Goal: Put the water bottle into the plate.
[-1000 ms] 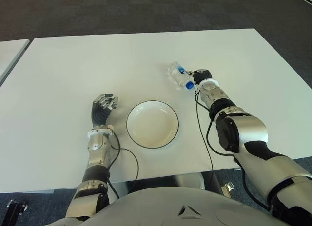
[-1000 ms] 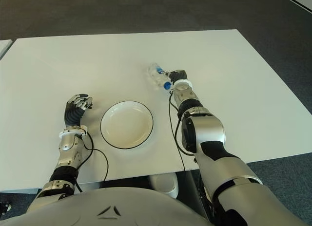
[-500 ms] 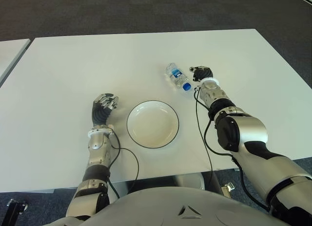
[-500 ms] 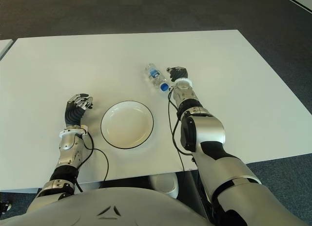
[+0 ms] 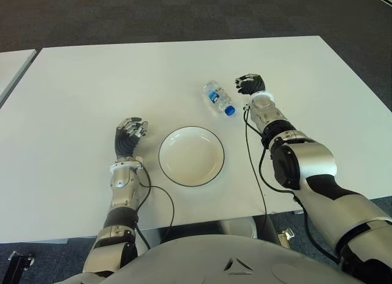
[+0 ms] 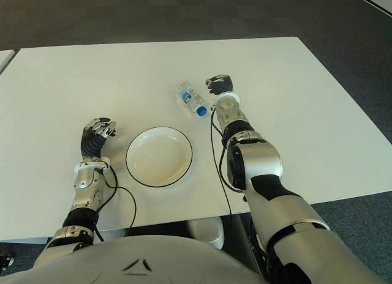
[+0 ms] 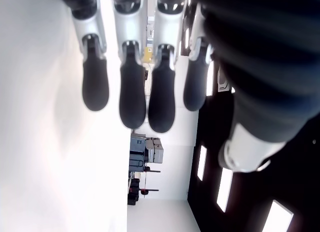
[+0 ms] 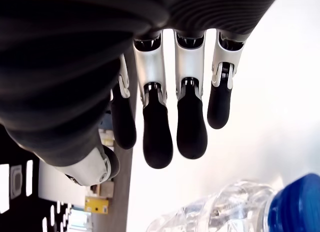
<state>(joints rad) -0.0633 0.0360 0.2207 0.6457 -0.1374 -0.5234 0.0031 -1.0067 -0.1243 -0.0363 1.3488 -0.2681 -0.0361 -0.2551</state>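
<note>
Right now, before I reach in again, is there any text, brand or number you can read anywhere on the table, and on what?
None can be read.
Clear plastic water bottle with a blue cap: it has a blue label band, its print too small to read.
White round plate with a dark rim: plain, no marking.
White table: bare, no text.

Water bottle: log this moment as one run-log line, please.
water bottle lying on table, outside plate | right hand open beside bottle, not holding | left hand idle left of plate
</note>
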